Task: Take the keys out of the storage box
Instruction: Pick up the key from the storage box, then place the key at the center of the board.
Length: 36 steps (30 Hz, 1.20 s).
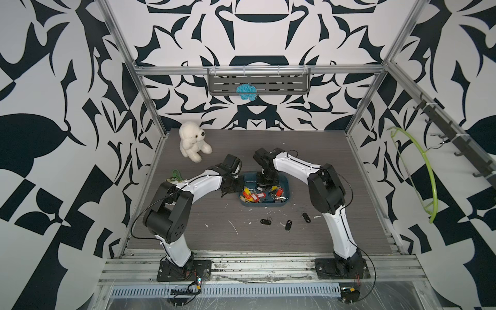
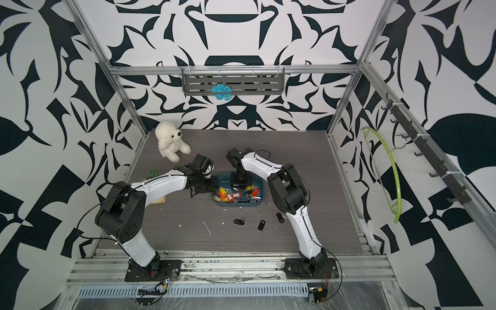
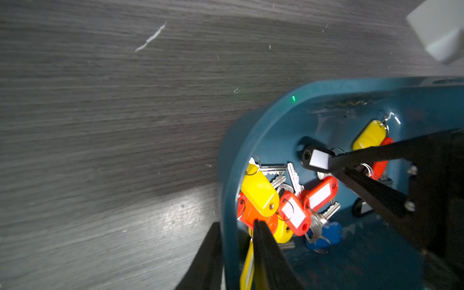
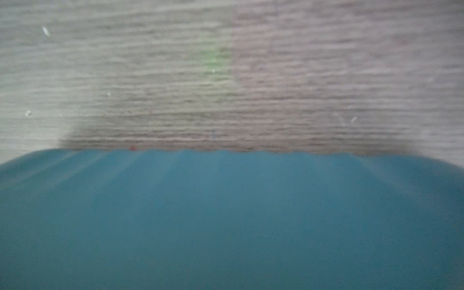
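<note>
Could slip free on the lift: holds the small silver black-tagged key (image 3: 313,158) only by the end of its oblong plastic tag, ring hidden behind the fingers and perhaps hooked on a neighbour. Might then drag others up and spill them, or jerk the shallow teal-blue plastic storage box (image 3: 226,175). Right hand (image 3: 334,164): closed, pinching that tag inside the box, just beside the heap of silver keys (image 3: 288,200) with red and yellow tags. Left hand (image 3: 236,223): clamped across the box's side wall, one finger inside, one outside. Three more black-tagged keys (image 1: 288,225) already out on the grey woodgrain tabletop (image 1: 214,236), near the box.
</note>
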Motion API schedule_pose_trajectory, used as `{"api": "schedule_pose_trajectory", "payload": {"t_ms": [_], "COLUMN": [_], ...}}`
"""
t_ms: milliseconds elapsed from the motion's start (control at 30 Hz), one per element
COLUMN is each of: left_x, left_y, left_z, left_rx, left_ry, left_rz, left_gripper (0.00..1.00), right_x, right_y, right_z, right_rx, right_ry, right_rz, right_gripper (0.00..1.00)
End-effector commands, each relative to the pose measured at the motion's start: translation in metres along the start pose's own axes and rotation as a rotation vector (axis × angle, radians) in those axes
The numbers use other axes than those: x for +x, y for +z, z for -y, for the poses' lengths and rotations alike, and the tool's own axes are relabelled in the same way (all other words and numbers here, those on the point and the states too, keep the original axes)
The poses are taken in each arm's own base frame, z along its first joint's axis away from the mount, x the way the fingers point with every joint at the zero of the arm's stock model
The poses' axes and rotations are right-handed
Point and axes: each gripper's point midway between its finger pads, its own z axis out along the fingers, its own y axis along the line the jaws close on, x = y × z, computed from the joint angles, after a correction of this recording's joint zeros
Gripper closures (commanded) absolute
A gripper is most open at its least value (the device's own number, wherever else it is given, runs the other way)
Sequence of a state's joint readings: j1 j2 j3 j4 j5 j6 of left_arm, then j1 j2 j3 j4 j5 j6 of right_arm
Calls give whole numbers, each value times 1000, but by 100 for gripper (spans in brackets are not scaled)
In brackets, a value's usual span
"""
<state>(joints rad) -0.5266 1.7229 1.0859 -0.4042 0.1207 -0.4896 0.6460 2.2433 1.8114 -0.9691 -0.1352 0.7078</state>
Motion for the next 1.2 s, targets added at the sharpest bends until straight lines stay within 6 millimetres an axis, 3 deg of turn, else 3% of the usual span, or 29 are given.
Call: {"api": "schedule_pose_trajectory", "payload": {"t_ms": [0, 433, 600, 767, 867, 1000, 1067, 1167], "left_x": [8, 5, 4, 6, 7, 7, 6, 5], "left_y": [2, -1, -2, -4, -4, -4, -4, -4], "left_z": [1, 3, 3, 2, 1, 1, 1, 2], "left_rx": [14, 20, 20, 16, 13, 15, 14, 15], "left_ry": [14, 15, 17, 18, 17, 16, 14, 12], "left_rz": [-20, -12, -10, -7, -8, -5, -3, -1], "left_gripper": [74, 74, 74, 74, 74, 74, 74, 74], "right_x": [-4, 5, 11, 19, 27, 40, 49, 56], "right_y": [-27, -128, -161, -188, -194, -181, -167, -144], "right_z": [-1, 1, 22, 70, 107, 154, 171, 180], "right_rx": [14, -57, -61, -35, -7, 50, 82, 82], "right_ry": [-20, -54, -32, 45, 101, 173, 197, 218], "right_rz": [59, 220, 279, 332, 346, 316, 283, 240], "right_gripper": [100, 100, 100, 100, 100, 100, 100, 100]}}
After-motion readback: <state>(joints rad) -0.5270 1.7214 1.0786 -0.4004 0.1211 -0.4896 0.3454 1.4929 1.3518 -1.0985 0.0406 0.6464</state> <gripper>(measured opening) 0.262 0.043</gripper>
